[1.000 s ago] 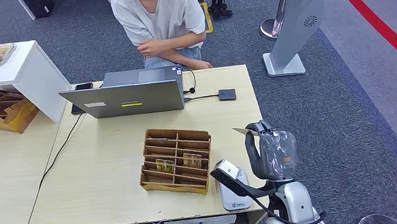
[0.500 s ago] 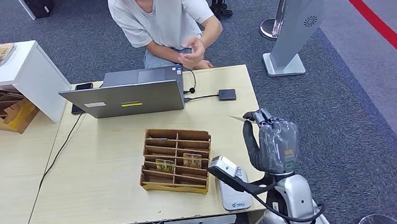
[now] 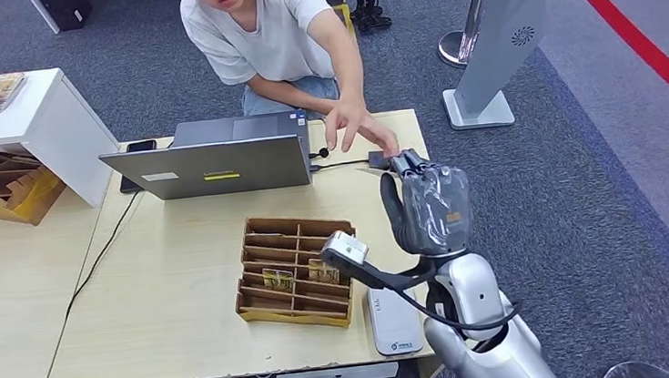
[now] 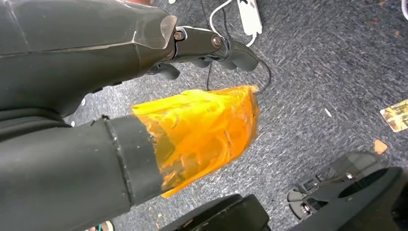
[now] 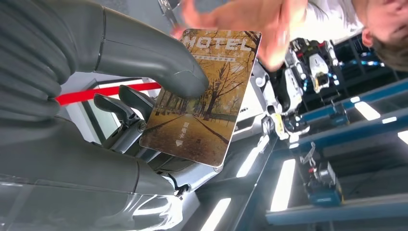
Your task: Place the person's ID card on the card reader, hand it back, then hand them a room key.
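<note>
At the centre right of the frame, the right hand (image 3: 428,210) holds the room key (image 5: 202,96) between thumb and fingers, its long axis pointing to the person's hand (image 3: 360,128) just above.

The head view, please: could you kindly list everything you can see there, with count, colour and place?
Grey open laptop: one, table's far side.
Brown wooden compartment tray: one, table middle.
White flat card reader: one, table's near edge.
Small dark square adapter: one, beside laptop.
Autumn-printed hotel room key card: one, pinched in right hand.
Person's hand: one, reaching towards card.
Right hand: grey, raised above table.
Left hand: dark, hanging above carpet.
</note>
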Controlling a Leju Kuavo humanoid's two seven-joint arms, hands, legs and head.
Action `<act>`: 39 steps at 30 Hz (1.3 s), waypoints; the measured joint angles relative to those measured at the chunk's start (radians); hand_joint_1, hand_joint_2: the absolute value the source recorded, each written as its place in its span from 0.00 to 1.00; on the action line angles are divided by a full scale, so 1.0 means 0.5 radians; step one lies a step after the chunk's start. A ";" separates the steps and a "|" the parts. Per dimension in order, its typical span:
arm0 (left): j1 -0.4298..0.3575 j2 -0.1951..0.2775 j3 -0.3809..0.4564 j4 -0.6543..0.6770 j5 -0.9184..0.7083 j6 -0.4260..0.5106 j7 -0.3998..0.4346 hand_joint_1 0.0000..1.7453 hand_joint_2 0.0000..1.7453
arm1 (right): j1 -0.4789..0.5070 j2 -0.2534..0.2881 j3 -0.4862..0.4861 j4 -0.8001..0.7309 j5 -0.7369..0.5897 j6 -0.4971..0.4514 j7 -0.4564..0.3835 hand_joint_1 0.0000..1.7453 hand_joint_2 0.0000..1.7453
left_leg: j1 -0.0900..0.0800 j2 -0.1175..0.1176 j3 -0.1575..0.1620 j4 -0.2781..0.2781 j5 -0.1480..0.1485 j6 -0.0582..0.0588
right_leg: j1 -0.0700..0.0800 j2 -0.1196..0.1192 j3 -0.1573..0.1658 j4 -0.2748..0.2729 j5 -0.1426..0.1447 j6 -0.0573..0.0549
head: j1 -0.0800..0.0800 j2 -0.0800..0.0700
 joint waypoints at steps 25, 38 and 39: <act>-0.025 -0.015 -0.020 0.000 -0.033 -0.039 0.016 0.00 0.00 | -0.387 0.108 0.158 0.605 -0.023 0.253 0.105 0.43 1.00 | 0.000 -0.001 -0.001 0.000 0.000 0.000 | 0.000 0.000 0.000 0.000 0.000 0.000 | 0.000 0.000; -0.026 -0.016 -0.043 0.000 -0.037 -0.039 0.018 0.00 0.00 | -0.399 0.116 0.195 0.641 -0.030 0.242 0.119 0.00 0.00 | 0.000 -0.001 0.000 0.000 0.000 -0.001 | 0.000 0.000 -0.001 0.000 0.000 0.000 | 0.000 0.000; -0.026 -0.016 -0.044 0.000 -0.037 -0.039 0.019 0.00 0.00 | -0.400 0.116 0.200 0.641 -0.031 0.240 0.119 0.00 0.00 | 0.000 -0.001 0.000 0.000 0.000 -0.001 | 0.000 0.000 0.000 0.000 0.000 0.000 | 0.000 0.000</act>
